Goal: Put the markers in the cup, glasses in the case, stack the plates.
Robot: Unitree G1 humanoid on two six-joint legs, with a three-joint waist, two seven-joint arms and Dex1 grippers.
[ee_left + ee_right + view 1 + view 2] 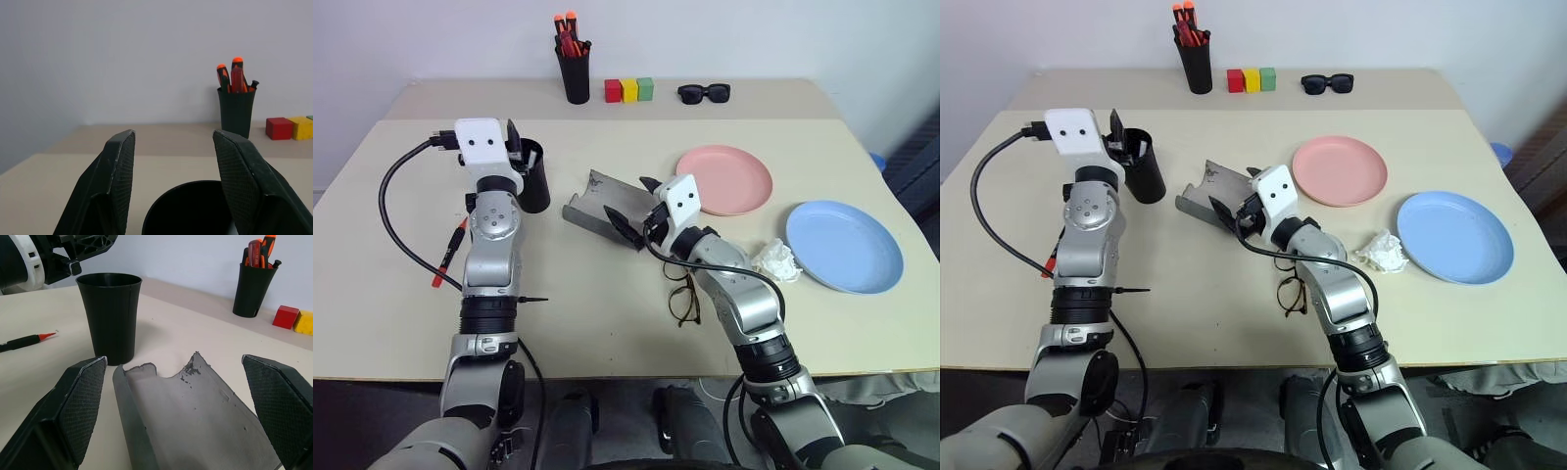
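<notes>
From my seat, the left arm covers most of the black-and-red marker (448,257); I get just a red tip and a short dark stretch beside the forearm. In the left wrist view the cup's body is cut off by the edge, leaving its rim (188,196), and I can't see inside it. The glasses (684,300) lie partly under the right forearm, one lens hidden. The right gripper (183,416) straddles the case (195,416), whose near end runs off the frame. A thin dark thing (532,300) beside the left forearm is part of the arm.
</notes>
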